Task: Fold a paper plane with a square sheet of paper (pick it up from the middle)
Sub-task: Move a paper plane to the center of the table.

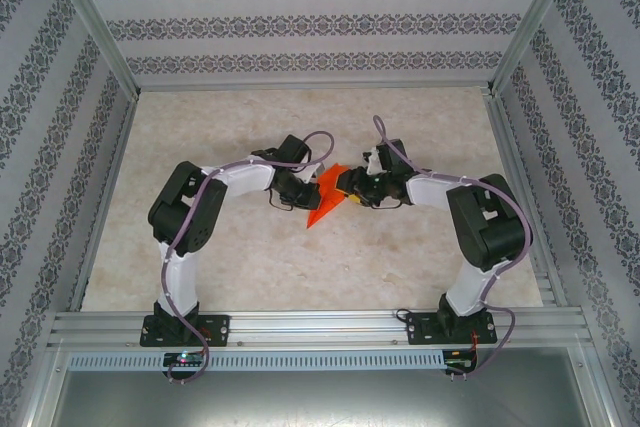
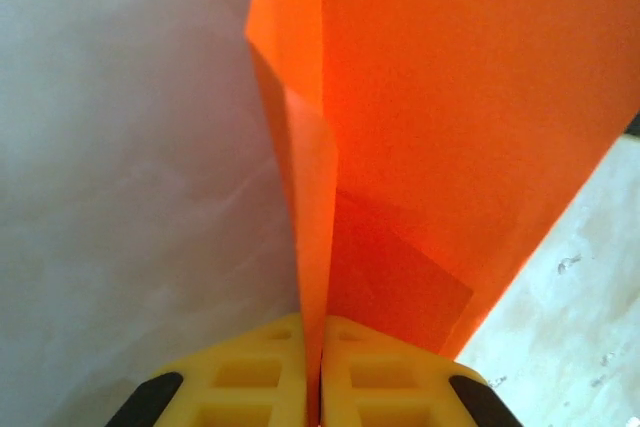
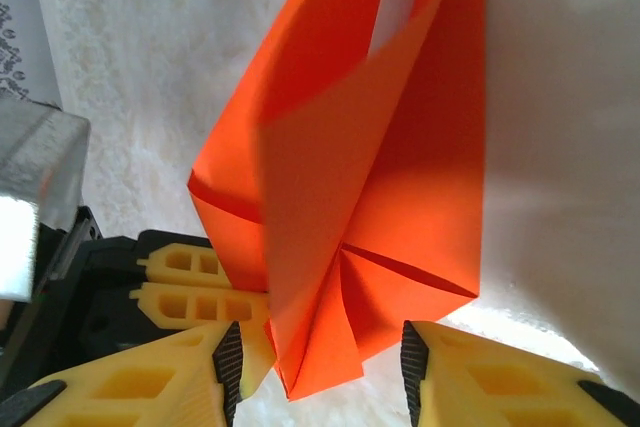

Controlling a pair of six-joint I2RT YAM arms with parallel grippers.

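Observation:
The paper plane is bright orange-red paper folded into a pointed dart, resting on the table between both arms with its tip toward the near left. My left gripper is shut on its folded edge, and the creased layers rise straight up from the yellow fingers. In the top view the left gripper meets the paper from the left. My right gripper is open, its ridged pads either side of the plane's lower corner without touching. From the right, the right gripper faces the paper.
The table is pale marbled stone, framed by aluminium rails at the near edge and patterned walls on three sides. The left gripper's yellow fingers appear beside the paper in the right wrist view.

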